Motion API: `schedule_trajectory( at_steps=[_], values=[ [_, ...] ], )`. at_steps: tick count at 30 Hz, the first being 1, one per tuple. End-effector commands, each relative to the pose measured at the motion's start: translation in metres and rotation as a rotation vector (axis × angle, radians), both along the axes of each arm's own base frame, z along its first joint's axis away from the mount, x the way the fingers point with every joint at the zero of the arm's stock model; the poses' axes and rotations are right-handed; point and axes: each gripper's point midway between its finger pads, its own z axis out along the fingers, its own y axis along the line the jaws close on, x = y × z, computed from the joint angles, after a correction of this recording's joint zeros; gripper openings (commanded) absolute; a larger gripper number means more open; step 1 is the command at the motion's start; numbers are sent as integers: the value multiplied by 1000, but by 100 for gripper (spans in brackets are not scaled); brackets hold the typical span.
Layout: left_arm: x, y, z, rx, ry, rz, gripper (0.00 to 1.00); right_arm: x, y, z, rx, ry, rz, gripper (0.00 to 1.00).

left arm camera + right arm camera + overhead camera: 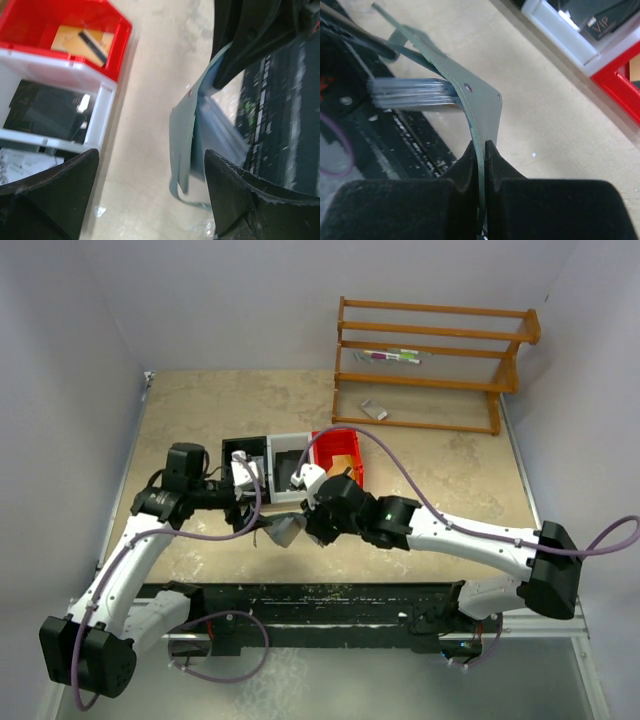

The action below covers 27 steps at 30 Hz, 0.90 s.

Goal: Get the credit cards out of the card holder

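Observation:
The grey-green card holder (286, 531) hangs well above the table in front of the bins. My right gripper (481, 146) is shut on one flap of the card holder (480, 107), and a stack of light blue credit cards (412, 92) sticks out of it sideways. In the left wrist view the card holder (182, 132) hangs edge-on with the cards (222, 131) showing behind it. My left gripper (150, 195) is open, its fingers (240, 200) on either side just below the holder, touching nothing. It sits left of the holder in the top view (255, 520).
A black bin (245, 462), a white bin (285, 445) and a red bin (345, 445) stand in a row behind the grippers. The red bin (120, 47) holds an orange-yellow card (75, 40). The white bin holds a black flat item (45, 112). A wooden rack (430, 360) stands at the back right.

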Motion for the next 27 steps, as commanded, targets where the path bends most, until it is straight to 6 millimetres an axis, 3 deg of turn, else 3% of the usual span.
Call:
schedule_trajectory(
  at_steps=[1, 5, 12, 17, 22, 27],
  values=[
    [-18, -23, 60, -217, 63, -104, 89, -13, 5, 63, 61, 62, 78, 0],
    [-38, -28, 78, -278, 78, -210, 93, -12, 7, 102, 83, 51, 96, 0],
    [-73, -28, 102, -327, 128, -365, 92, -10, -2, 135, 19, 85, 73, 0],
    [-67, -27, 105, -325, 88, -328, 91, -6, -8, 138, -44, 117, 15, 0],
    [-33, -21, 97, -310, 32, -45, 92, 0, -17, 142, -99, 142, -74, 0],
    [-37, -26, 87, -344, 188, -36, 92, -3, -17, 153, -86, 161, -85, 0]
  ],
)
